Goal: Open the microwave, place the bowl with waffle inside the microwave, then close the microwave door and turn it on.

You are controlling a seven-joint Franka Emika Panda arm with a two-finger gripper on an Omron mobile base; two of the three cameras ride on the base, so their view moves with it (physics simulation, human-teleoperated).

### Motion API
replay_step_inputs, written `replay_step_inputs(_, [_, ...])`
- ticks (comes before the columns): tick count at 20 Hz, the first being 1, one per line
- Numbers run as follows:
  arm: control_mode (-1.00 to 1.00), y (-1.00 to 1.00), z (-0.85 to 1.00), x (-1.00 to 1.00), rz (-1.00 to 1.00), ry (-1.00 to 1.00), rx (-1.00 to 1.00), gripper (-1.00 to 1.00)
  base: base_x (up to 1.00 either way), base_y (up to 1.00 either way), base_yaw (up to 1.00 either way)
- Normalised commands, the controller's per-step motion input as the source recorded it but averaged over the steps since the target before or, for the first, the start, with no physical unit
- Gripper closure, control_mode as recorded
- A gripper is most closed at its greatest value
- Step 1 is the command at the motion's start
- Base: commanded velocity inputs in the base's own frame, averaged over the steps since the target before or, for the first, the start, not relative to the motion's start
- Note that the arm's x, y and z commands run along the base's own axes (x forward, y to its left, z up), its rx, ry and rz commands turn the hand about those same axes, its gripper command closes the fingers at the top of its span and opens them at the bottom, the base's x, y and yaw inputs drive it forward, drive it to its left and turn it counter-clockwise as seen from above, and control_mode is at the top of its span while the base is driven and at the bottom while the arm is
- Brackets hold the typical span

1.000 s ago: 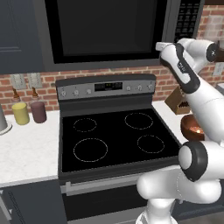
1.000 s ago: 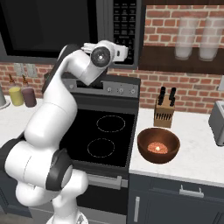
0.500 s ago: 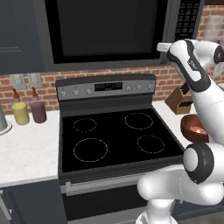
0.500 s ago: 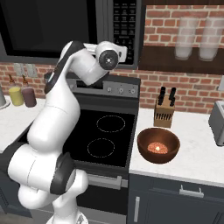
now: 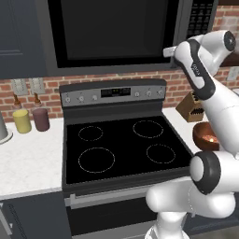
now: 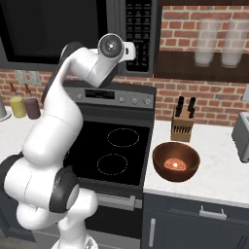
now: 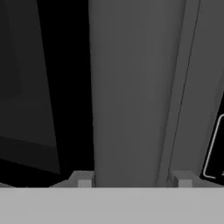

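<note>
The microwave [image 5: 112, 32] hangs above the stove with the microwave door [image 5: 116, 56] closed. Its black button panel [image 6: 138, 29] is at the right. My gripper [image 7: 134, 180] is raised to the door's right edge, where the white hand [image 5: 170, 51] meets it. Up close, the grey handle bar [image 7: 127, 87] runs upright between my two fingertips, which stand open on either side of it. The reddish-brown bowl [image 6: 176, 160] sits on the counter right of the stove, holding the small golden waffle [image 6: 176, 164]. The bowl [image 5: 205, 135] is partly hidden behind my arm in the left base view.
The black-topped stove [image 5: 121, 144] lies below the microwave. A knife block [image 6: 183, 121] stands behind the bowl, and a toaster [image 6: 241, 136] sits at the far right. A yellow jar [image 5: 22, 120] and a purple jar [image 5: 41, 119] stand on the left counter. Glasses [image 6: 204, 41] rest on a shelf.
My hand has shifted slightly left and up against the door's right edge, and the wrist has turned. The fingers have drawn closer together. The bowl has not moved.
</note>
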Motion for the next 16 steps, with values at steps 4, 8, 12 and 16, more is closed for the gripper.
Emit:
replay_step_inputs(4, [-1.00,1.00,0.00,-0.06,0.03,0.23,-0.24,1.00,0.00,0.00,0.00])
replay_step_inputs(8, [-1.00,1.00,0.00,-0.36,0.01,0.17,-0.16,1.00,0.00,0.00,0.00])
replay_step_inputs(12, [-1.00,1.00,0.00,-0.81,0.00,0.01,-0.04,1.00,0.00,0.00,0.00])
replay_step_inputs(16, [-1.00,1.00,-0.01,-0.96,0.00,0.00,-0.03,1.00,0.00,0.00,0.00])
